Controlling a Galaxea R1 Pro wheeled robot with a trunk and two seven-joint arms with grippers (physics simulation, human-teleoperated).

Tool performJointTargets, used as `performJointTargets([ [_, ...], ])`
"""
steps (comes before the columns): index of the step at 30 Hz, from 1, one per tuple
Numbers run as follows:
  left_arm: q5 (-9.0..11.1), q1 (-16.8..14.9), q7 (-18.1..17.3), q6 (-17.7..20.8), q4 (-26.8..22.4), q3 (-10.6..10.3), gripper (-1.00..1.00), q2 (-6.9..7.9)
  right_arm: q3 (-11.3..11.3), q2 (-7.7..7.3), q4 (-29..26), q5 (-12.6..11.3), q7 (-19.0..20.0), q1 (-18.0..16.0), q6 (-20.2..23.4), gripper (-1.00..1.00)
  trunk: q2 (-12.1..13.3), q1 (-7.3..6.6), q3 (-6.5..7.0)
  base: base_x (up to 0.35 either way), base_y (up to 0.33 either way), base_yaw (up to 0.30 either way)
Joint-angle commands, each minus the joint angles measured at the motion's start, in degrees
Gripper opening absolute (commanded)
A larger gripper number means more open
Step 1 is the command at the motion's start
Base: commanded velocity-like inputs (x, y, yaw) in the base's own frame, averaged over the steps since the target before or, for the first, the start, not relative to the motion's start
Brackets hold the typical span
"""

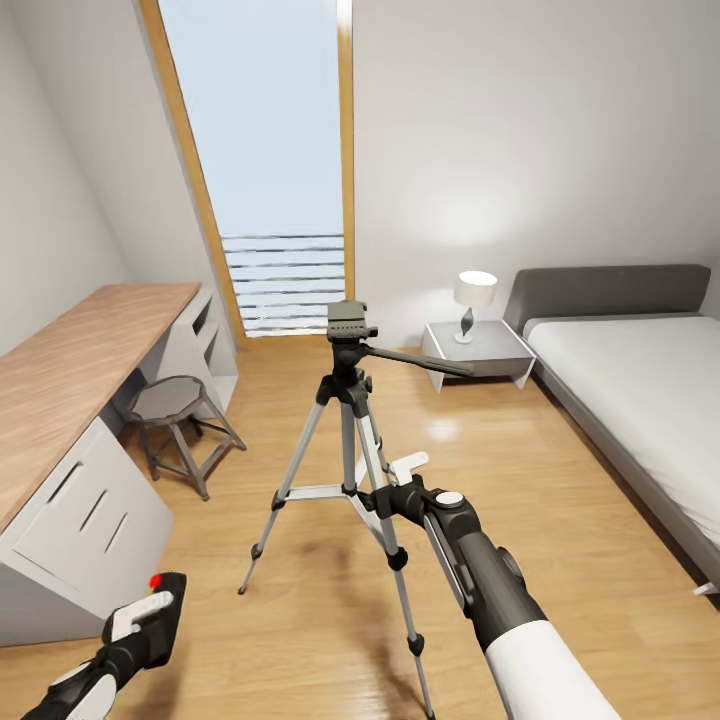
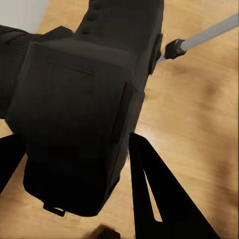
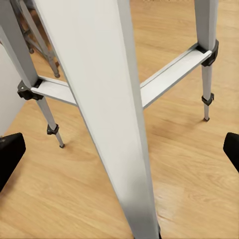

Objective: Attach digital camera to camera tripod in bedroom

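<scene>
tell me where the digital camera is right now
In the head view the digital camera sits low at the left, held in the left tool, above the wood floor and left of the camera tripod.

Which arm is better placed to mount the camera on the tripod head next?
Left, probably. The left gripper already holds the digital camera, low beside the camera tripod. The right gripper sits open around a tripod leg, carrying nothing.

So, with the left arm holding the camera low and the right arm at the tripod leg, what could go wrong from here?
1. The right gripper has its jaws wide around a leg of the camera tripod; a push there may tip or slide it on the wood floor.
2. The digital camera in the left gripper sits far below the tripod head; lifting it could knock the pan handle.
</scene>
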Motion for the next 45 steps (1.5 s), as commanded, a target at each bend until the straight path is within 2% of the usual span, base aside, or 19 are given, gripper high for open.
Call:
performJointTargets([
  [1, 0.4, -0.1, 0.5, 0.2, -0.1, 0.0, -1.0, 0.09, -0.1, 0.03, -0.1, 0.6, 0.4, -0.1, 0.2, 1.0, -0.1, 0.03, -0.11, 0.0, 0.0, 0.0],
  [6, 0.5, -0.1, 0.5, 0.7, 0.0, 0.7, -1.0, 0.05, -0.1, 0.03, 0.0, 0.6, 0.4, 0.0, 0.0, 1.0, -0.1, 0.03, -0.11, 0.0, 0.0, 0.0],
  [7, 0.5, -0.1, 0.5, 0.7, 0.0, 0.7, -1.0, 0.05, -0.1, 0.03, 0.0, 0.6, 0.4, 0.0, -0.1, -1.0, -0.1, 0.03, -0.11, 0.0, 0.0, 0.0],
  [45, 0.7, -0.1, 0.5, 0.9, 0.4, 1.2, -1.0, -0.25, -0.1, 0.03, 0.2, 0.6, 0.4, 0.0, -0.1, -1.0, -0.1, 0.03, -0.11, 0.0, 0.0, 0.0],
])
